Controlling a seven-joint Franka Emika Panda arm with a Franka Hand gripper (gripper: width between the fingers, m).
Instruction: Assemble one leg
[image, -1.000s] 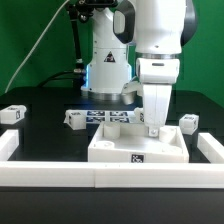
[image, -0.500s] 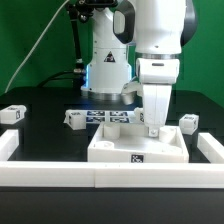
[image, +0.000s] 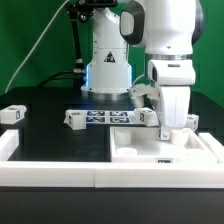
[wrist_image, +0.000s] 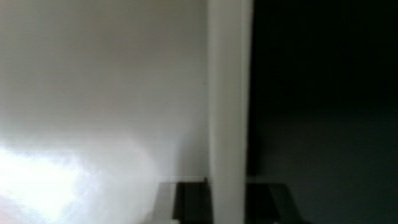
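Observation:
A big flat white slab (image: 150, 152) with recesses lies at the exterior view's front right. My gripper (image: 172, 127) stands over its back rim and is shut on it. In the wrist view the slab's rim (wrist_image: 228, 90) runs between my dark fingers (wrist_image: 189, 202), with the slab's white face (wrist_image: 98, 100) on one side and the dark table on the other. Small white tagged legs lie loose: one at the far left (image: 11, 113), one by the marker board (image: 75, 119), one just left of the gripper (image: 146, 116). Another (image: 192, 120) peeks out on its right.
The marker board (image: 106, 117) lies in the middle in front of the robot base (image: 108, 75). A low white rail (image: 55, 173) runs along the table's front, with a short piece (image: 8, 144) at the left. The table surface is black.
My gripper has moved to the exterior view's right, and the big white slab has slid right with it. The loose legs at the left have stayed put.

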